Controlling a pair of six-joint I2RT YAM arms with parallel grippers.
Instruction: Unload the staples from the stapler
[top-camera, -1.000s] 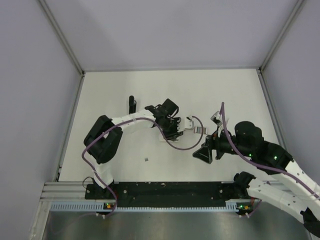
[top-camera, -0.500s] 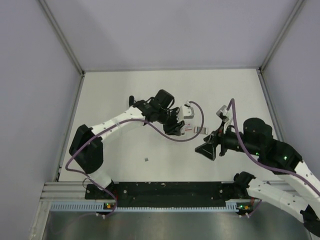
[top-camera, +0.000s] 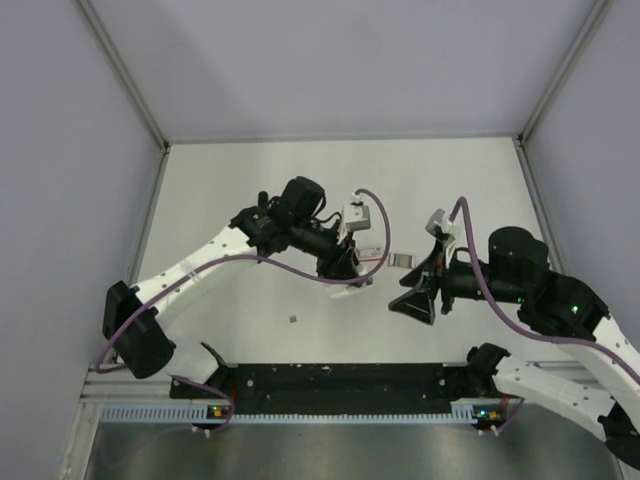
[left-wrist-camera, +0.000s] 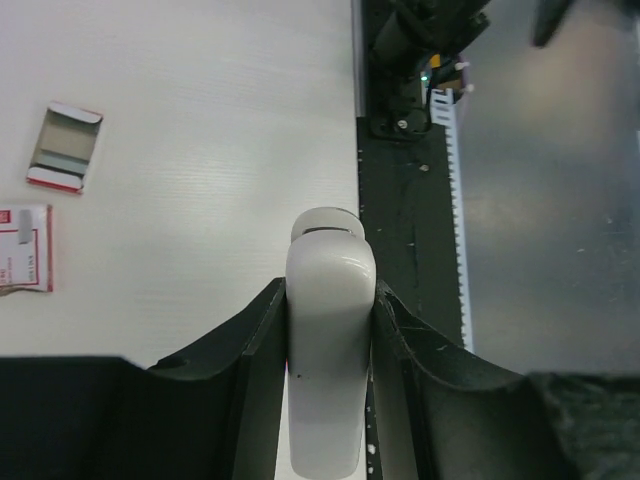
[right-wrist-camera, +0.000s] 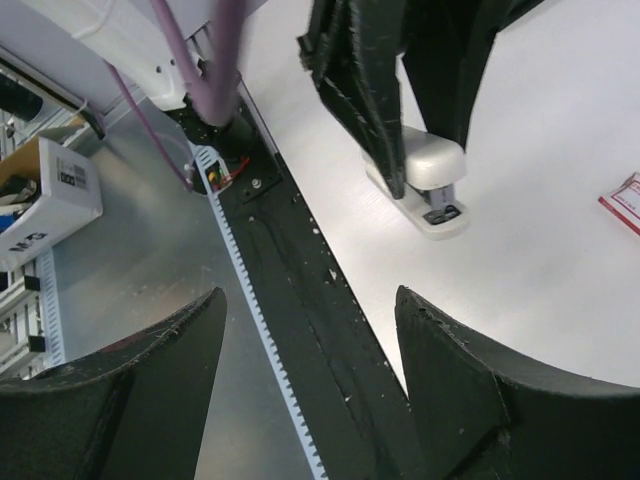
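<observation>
Our left claw (left-wrist-camera: 328, 300) is clamped on the flanks of the small white rounded stapler (left-wrist-camera: 328, 245) with grey metal at its nose. The stapler juts past the fingertips toward 8 o'clock in the overhead view, near the counter's middle. This side grip leaves its top and nose free for a second grasp. We judge that is why our right claw (right-wrist-camera: 300, 340) hovers at its 3 o'clock, spread wide and empty. The stapler is held clear of the white counter (top-camera: 250, 170). No staples show; presumably they are inside. A pink-edged open card tray (left-wrist-camera: 65, 147) and a pink-marked box (left-wrist-camera: 25, 250) lie at its 1 o'clock, apart from both claws.
</observation>
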